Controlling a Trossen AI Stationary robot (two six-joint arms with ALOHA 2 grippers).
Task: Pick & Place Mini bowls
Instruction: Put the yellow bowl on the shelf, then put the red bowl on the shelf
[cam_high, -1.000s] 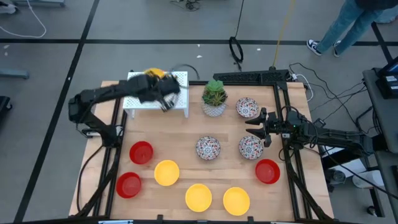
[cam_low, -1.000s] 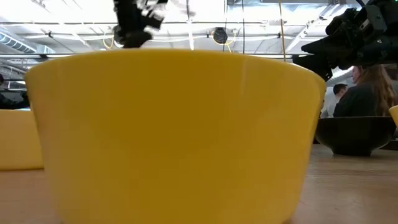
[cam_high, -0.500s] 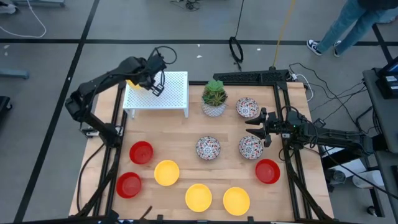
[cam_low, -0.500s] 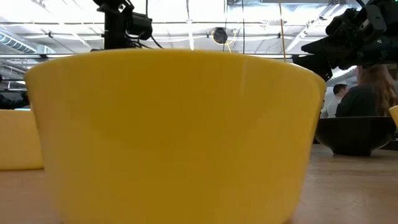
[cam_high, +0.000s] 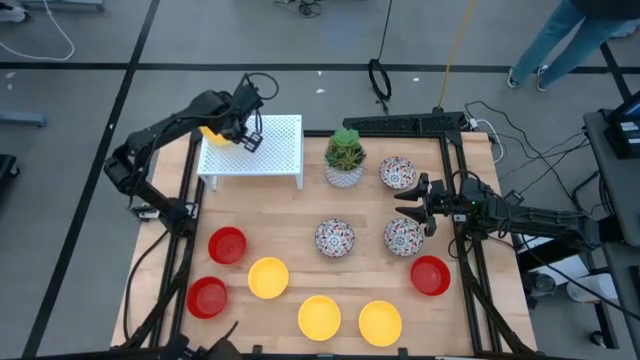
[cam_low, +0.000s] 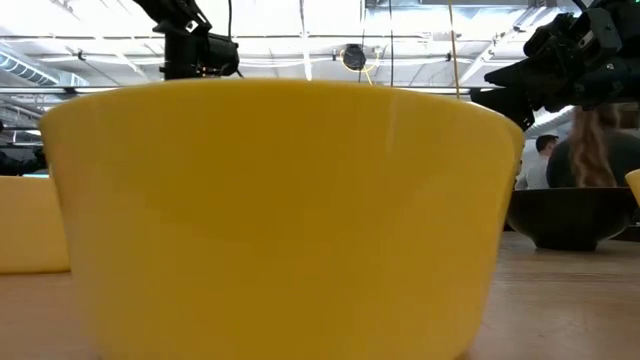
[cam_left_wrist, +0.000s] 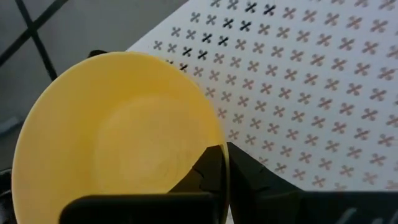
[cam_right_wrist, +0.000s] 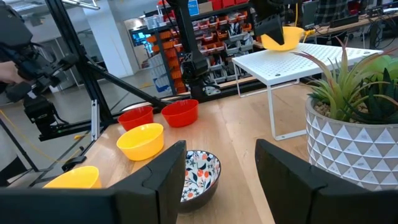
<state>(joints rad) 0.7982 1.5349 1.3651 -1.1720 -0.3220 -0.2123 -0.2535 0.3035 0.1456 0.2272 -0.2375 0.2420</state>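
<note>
My left gripper is over the far left corner of the white perforated shelf and is shut on a yellow mini bowl. The right wrist view shows that bowl tilted just above the shelf top. My right gripper hovers open near the table's right side, between two floral bowls. A third floral bowl sits mid-table. Red bowls and yellow bowls rest upright on the wood. My left gripper pinches the yellow bowl's rim, with one finger inside the bowl and the other outside. The bowl is tilted and partly overhangs the shelf's corner. Whether its base touches the shelf I cannot tell.
A white pot with a green plant stands beside the shelf's right end. Black frame rails run along the table's sides. In the low view one yellow bowl fills most of the picture. A person's legs are on the floor beyond the table.
My left gripper has swung with the yellow bowl from above the middle of the shelf toward the shelf's far left corner, turning about as it went. The bowl has stayed in its hold. The right arm has kept still.
</note>
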